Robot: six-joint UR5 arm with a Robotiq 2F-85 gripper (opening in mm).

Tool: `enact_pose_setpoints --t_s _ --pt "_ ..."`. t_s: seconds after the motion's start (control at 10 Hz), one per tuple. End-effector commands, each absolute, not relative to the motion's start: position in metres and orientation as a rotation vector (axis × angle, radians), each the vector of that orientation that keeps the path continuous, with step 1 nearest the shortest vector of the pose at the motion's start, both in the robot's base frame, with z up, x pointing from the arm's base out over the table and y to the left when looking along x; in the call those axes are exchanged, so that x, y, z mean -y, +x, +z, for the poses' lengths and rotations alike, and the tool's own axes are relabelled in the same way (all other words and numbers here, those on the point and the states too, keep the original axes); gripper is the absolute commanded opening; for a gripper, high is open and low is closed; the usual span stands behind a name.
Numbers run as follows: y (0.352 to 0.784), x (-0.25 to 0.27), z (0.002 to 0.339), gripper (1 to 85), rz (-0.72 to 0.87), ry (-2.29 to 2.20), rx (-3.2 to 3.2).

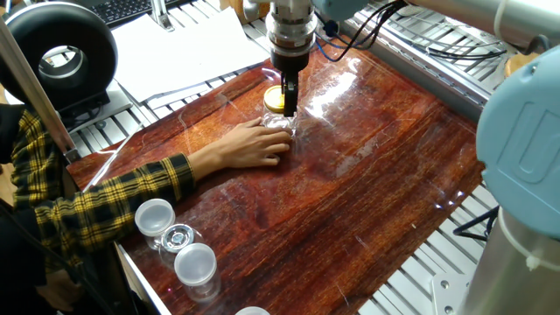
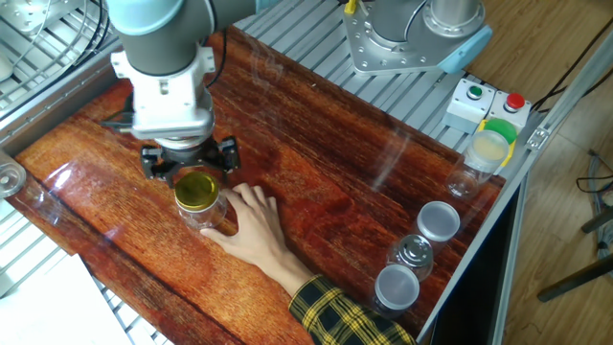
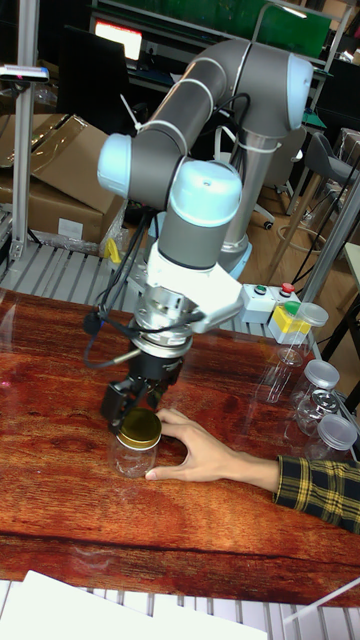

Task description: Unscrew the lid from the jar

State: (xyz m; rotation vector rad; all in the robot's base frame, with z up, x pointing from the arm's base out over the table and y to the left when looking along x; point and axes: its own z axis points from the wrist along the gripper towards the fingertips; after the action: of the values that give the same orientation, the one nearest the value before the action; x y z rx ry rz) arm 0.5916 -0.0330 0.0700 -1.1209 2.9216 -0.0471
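The jar (image 2: 203,213) stands upright on the reddish wooden counter (image 2: 326,192), in its left part as the tall fixed view shows it, with the gold lid (image 2: 195,190) sitting on its neck. A person's hand (image 2: 251,230) in a yellow-and-black plaid sleeve (image 1: 96,206) lies flat on the counter and wraps its fingers against the jar's side. The end effector (image 2: 190,168) hangs directly above the lid, its black fingers (image 3: 112,402) spread apart to either side of the cap's rim rather than clamped on it; whether a fingertip touches the lid cannot be told. In the tall fixed view the lid (image 3: 138,429) is mostly in sight below the fingers. At the counter's other end stand several clear cups with white lids (image 2: 439,221), and beyond them a button box (image 2: 487,103) on the metal frame.
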Motion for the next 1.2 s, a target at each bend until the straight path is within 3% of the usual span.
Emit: enact_pose_setpoints --t_s 0.0,0.3,1.1 --pt "0.595 0.031 0.067 79.3 0.019 -0.789 -3.028" --pt "0.594 0.018 0.065 77.3 0.104 -0.504 -3.094" --pt "0.591 0.019 0.07 72.0 0.06 -0.304 -3.146"
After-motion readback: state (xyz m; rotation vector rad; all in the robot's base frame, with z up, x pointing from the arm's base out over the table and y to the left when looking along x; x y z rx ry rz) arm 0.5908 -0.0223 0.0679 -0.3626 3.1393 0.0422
